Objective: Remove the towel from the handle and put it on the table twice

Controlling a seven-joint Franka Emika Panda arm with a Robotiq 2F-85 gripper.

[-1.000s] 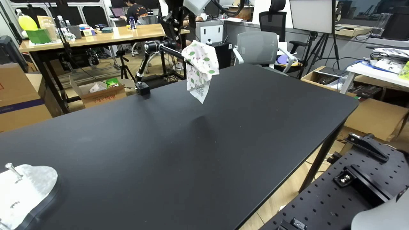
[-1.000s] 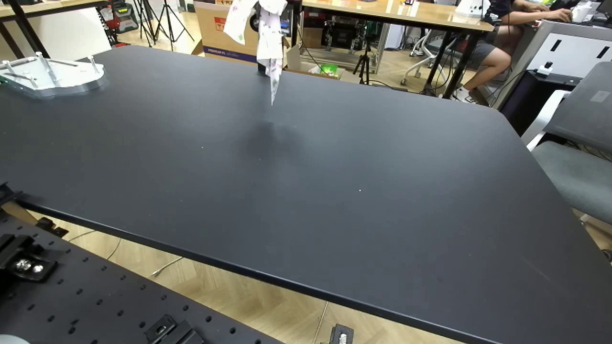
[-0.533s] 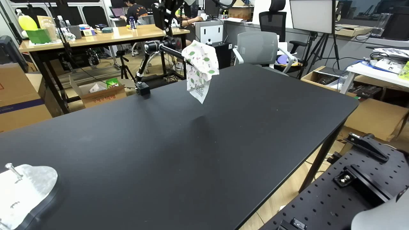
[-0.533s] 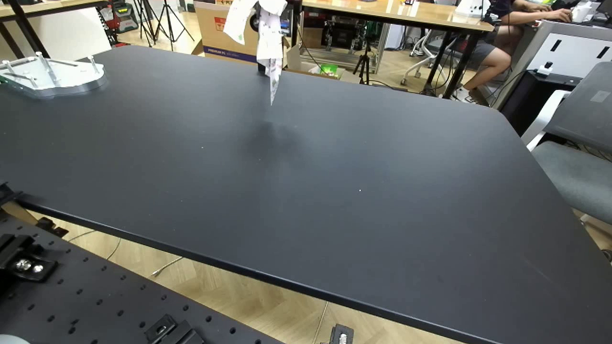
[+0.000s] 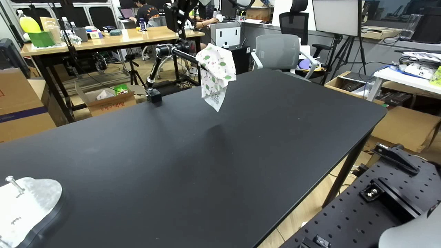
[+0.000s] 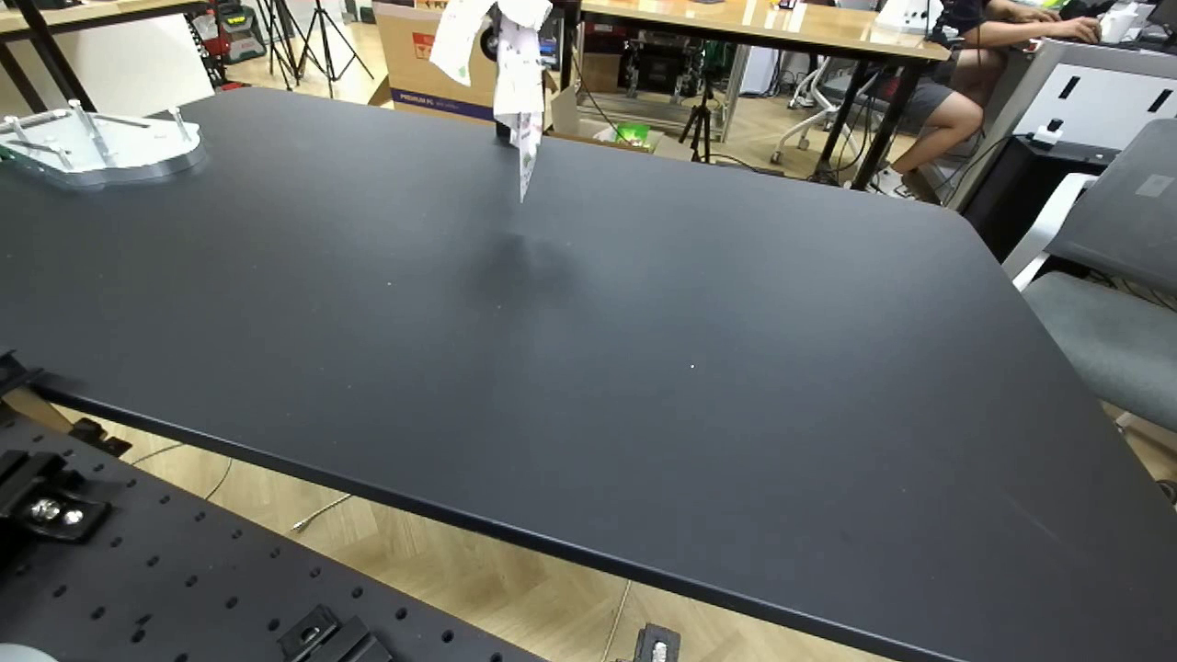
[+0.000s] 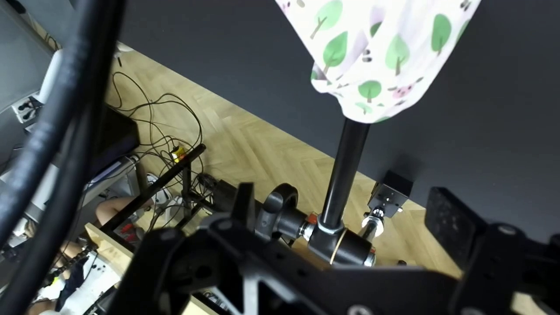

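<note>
The gripper (image 7: 343, 205) has its fingers (image 7: 453, 227) well apart with nothing held, spread across the lower half of the wrist view. The towel (image 7: 380, 57) lies ahead of them, at the top of that frame and right of centre, touching neither finger. The handle (image 7: 344, 175) climbs from bottom centre, across the gap between the fingers as pictured, and disappears beneath the towel, so its line seems the heading to follow. How high the gripper stands over the handle I cannot tell. In an exterior view the gripper is at the top edge, left of centre, with the towel lower and to the right. The towel is draped over the handle's free end, its long axis pointing down; in both exterior views the lower corner hangs clear of the table (image 5: 241, 165). Removal looks not yet begun, and which of the two rounds this is cannot be told. The next move probably calls for going out along the handle towards the cloth before pinching; closing here would more likely catch bare handle or air
</note>
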